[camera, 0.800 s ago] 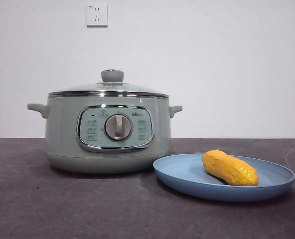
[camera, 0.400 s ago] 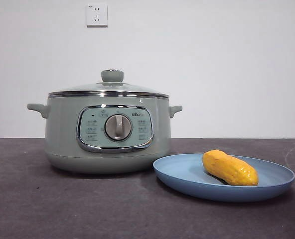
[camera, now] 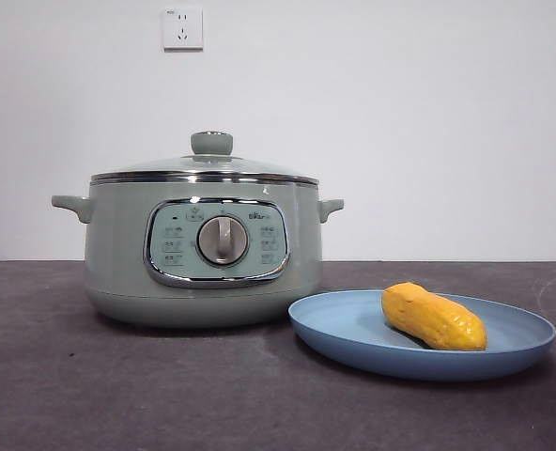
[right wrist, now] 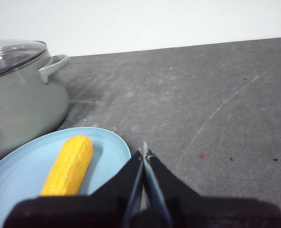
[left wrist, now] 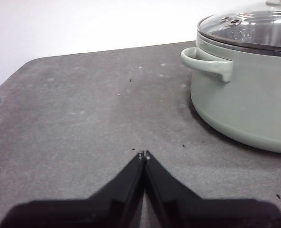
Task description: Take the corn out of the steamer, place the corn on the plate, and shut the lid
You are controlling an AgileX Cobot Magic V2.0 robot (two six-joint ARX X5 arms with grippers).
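Note:
The sage-green steamer (camera: 203, 254) stands on the dark table with the glass lid (camera: 206, 167) seated on it, knob up. To its right lies the light-blue plate (camera: 353, 324), and the yellow-orange corn (camera: 433, 317) rests on it. In the left wrist view my left gripper (left wrist: 144, 155) is shut and empty over bare table, well short of the steamer (left wrist: 247, 90) and its lid (left wrist: 254, 23). In the right wrist view my right gripper (right wrist: 144, 153) is shut and empty beside the plate (right wrist: 17, 166), with the corn (right wrist: 70, 164) lying on it near the steamer (right wrist: 22, 102). Neither gripper shows in the front view.
A white wall with a power socket (camera: 182, 28) stands behind the table. Dark grey tabletop (left wrist: 74, 109) stretches away from the steamer on the left arm's side, and more tabletop (right wrist: 216, 95) lies beyond the plate on the right arm's side.

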